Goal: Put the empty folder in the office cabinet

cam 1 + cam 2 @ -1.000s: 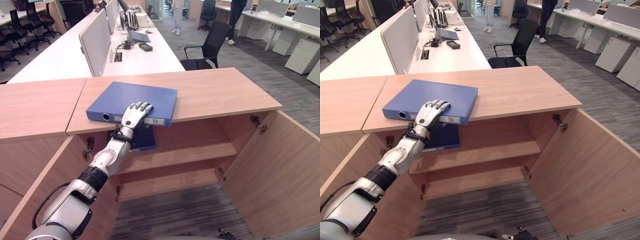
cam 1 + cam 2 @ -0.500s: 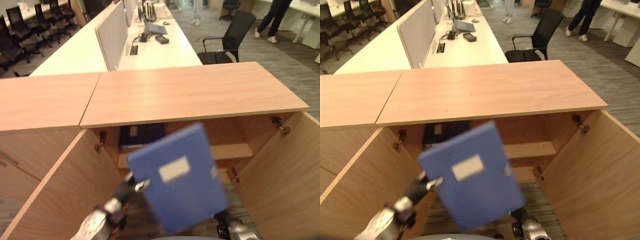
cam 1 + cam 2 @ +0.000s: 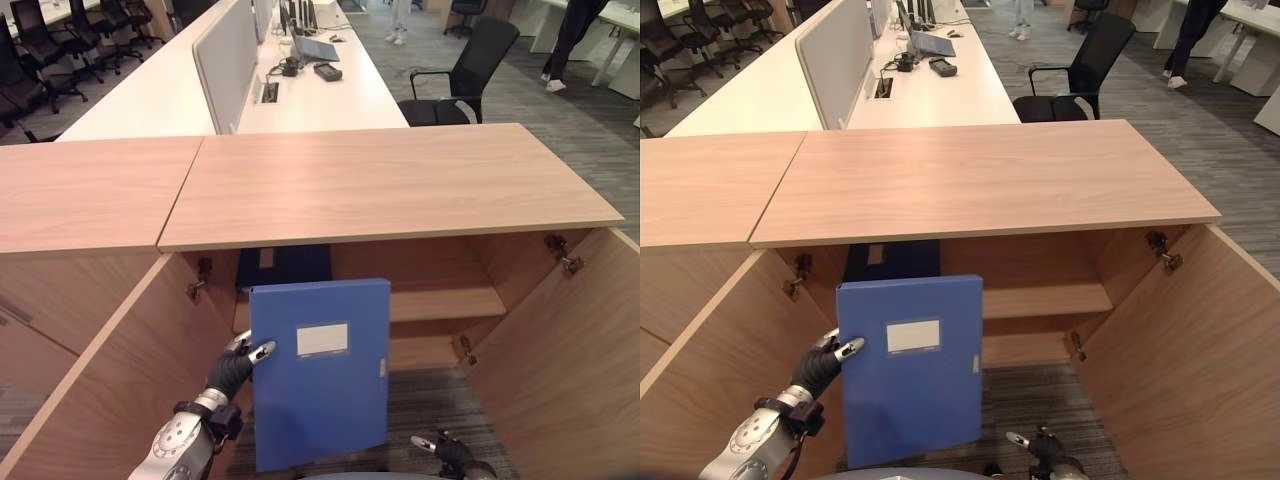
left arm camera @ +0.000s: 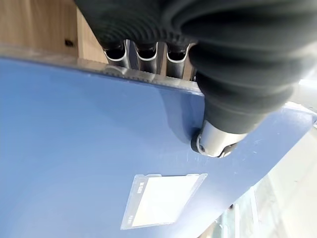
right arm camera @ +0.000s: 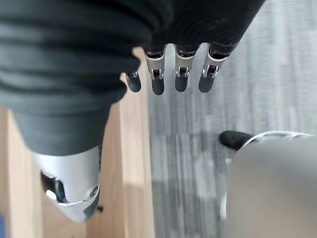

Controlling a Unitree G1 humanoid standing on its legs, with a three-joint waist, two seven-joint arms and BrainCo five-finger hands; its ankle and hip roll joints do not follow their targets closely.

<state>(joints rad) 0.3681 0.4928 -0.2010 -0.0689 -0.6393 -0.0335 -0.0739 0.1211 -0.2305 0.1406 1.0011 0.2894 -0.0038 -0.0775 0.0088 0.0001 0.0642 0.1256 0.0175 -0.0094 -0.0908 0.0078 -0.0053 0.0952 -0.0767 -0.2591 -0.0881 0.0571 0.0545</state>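
1. Office cabinet point(image 3: 400, 190) standing with both doors swung wide, wooden top bare, two shelves showing inside.
2. Up on the top shelf at the cabinet's left end: a dark folder point(image 3: 285, 268), lying flat, partly tucked behind the blue one.
3. Blue folder point(image 3: 320, 370) held upright just in front of the open cabinet, label face toward the camera, not yet inside and touching no shelf.
4. Left hand point(image 3: 232, 368) pinching the folder's left edge: thumb pressed on the front cover, fingers point(image 4: 138, 54) wrapped over the edge to the back, clearly clamped in the left wrist view.
5. Right hand point(image 5: 168, 74) hanging low over the grey carpet point(image 5: 247, 99) in front of the cabinet, fingers relaxed and fairly straight, holding nothing.
6. Right cabinet door point(image 3: 570, 350) angled out beside the opening; left door point(image 3: 110, 380) close beside the left hand.
7. Beyond the cabinet: a long white desk point(image 3: 300, 95) with a divider screen point(image 3: 225, 60) and a black office chair point(image 3: 465, 75).
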